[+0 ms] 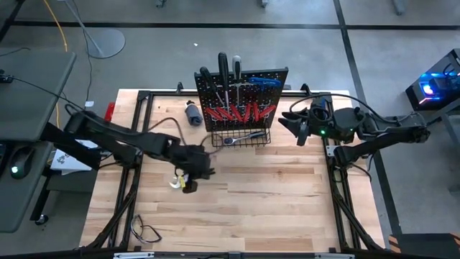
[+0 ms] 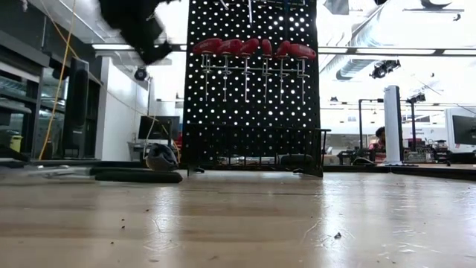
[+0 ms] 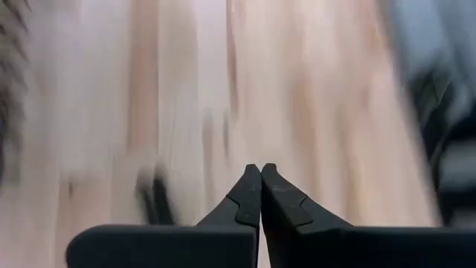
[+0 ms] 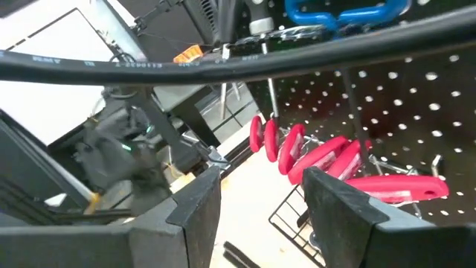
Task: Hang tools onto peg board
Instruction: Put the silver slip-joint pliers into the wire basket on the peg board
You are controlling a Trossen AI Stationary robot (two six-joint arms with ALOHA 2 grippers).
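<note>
1. The left gripper (image 1: 188,180) is seen with fingers pressed together; whether anything is held cannot be told.
2. The peg board (image 1: 241,97), with upright tools (image 1: 241,110), lies ahead of it.
3. The right gripper (image 1: 289,122) stands open, empty, just beside the board, nearer.

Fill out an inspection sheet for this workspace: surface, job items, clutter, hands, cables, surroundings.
Surface: wooden table, bare in the middle.
Job's things: peg board upright at the far edge; red-handled screwdrivers hanging in a row; blue-handled tool above them; silver wrench in the wire basket.
Clutter: dark cylindrical object left of the board; safety glasses at the near-left corner.
Hands: left hand shut, empty, over the table; right hand open, beside the board.
Cables: black cables along the arms.
Surroundings: workshop floor, desk at left.
</note>
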